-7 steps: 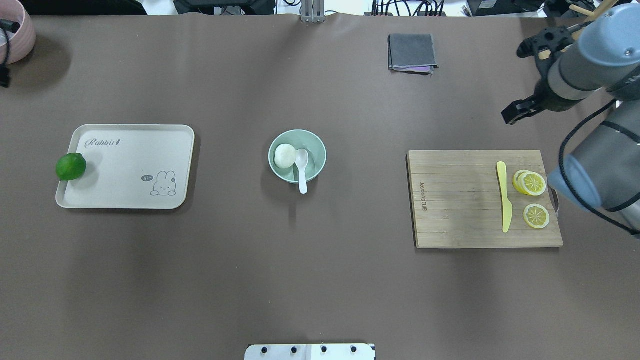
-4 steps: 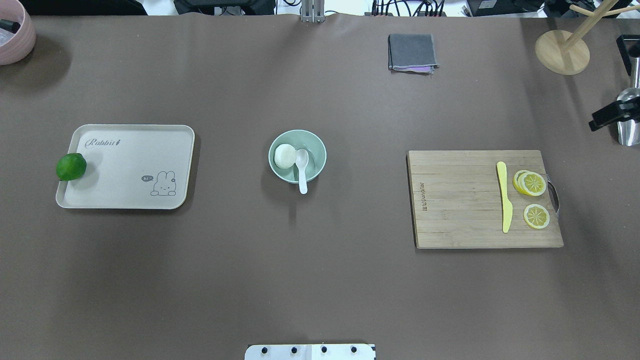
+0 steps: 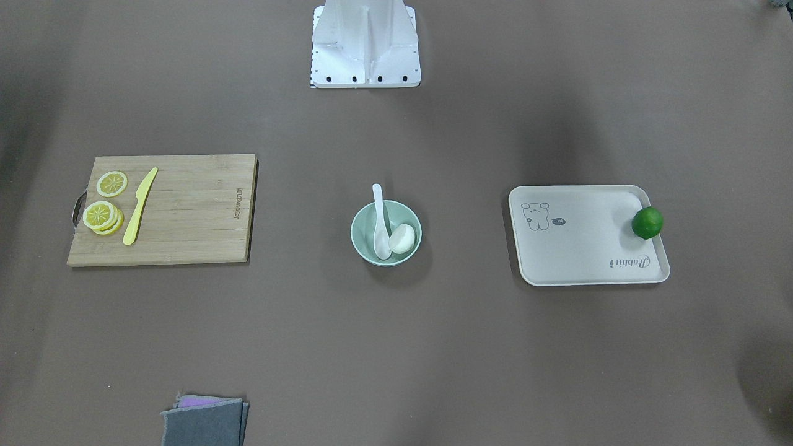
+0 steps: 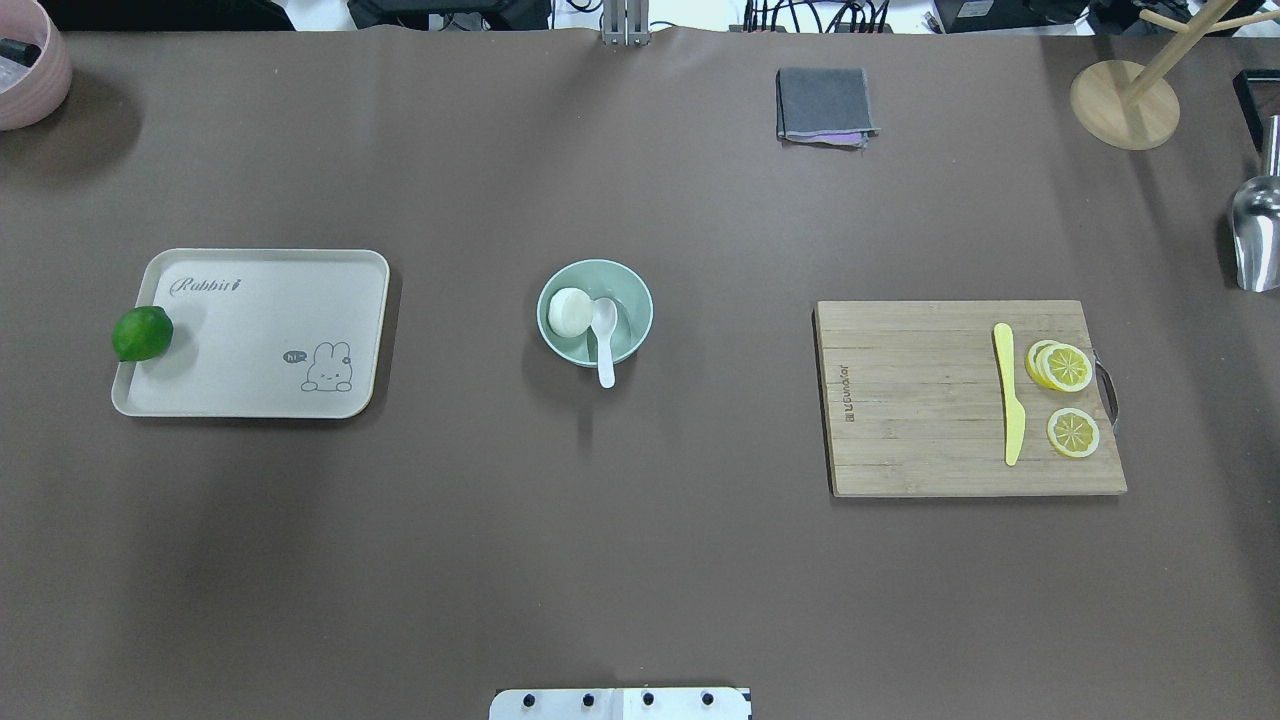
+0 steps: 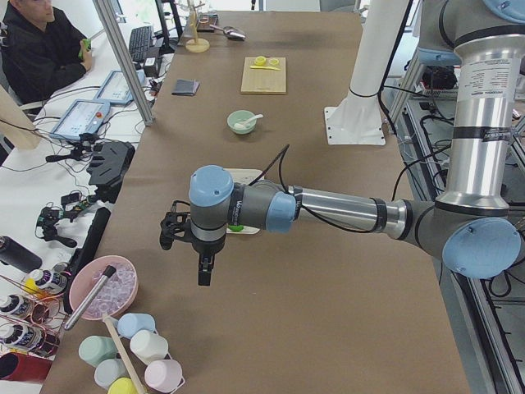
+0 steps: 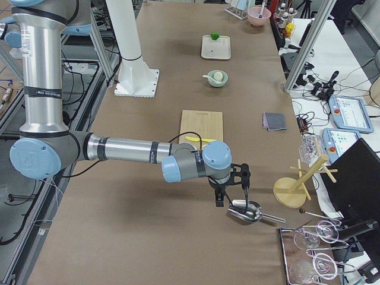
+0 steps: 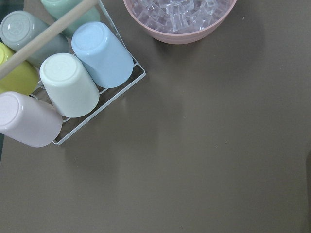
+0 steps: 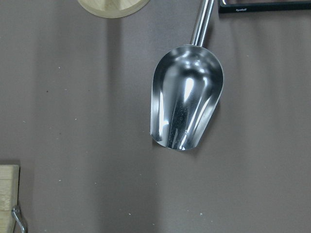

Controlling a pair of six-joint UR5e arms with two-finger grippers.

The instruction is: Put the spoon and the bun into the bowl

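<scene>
The mint-green bowl (image 4: 632, 300) stands at the table's middle. The white bun (image 4: 569, 312) lies inside it on its left. The white spoon (image 4: 604, 335) has its scoop in the bowl and its handle over the near rim. The front view shows the same bowl (image 3: 359, 230), bun (image 3: 402, 238) and spoon (image 3: 380, 220). My left gripper (image 5: 185, 253) shows only in the exterior left view, far off by the pink ice bowl. My right gripper (image 6: 232, 188) shows only in the exterior right view, over a metal scoop. Both are open.
A cream tray (image 4: 260, 340) with a green lime (image 4: 141, 333) lies left. A cutting board (image 4: 920, 400) with a yellow knife (image 4: 1008, 393) and lemon slices lies right. A grey cloth (image 4: 823, 104), wooden stand (image 4: 1123, 103), metal scoop (image 4: 1256, 235) and pink ice bowl (image 4: 35, 75) sit at the edges.
My right arm has swung out of the overhead view to the right, uncovering the wooden stand and the metal scoop. The left gripper has also left the view's left edge. Bowl, bun and spoon are unmoved.
</scene>
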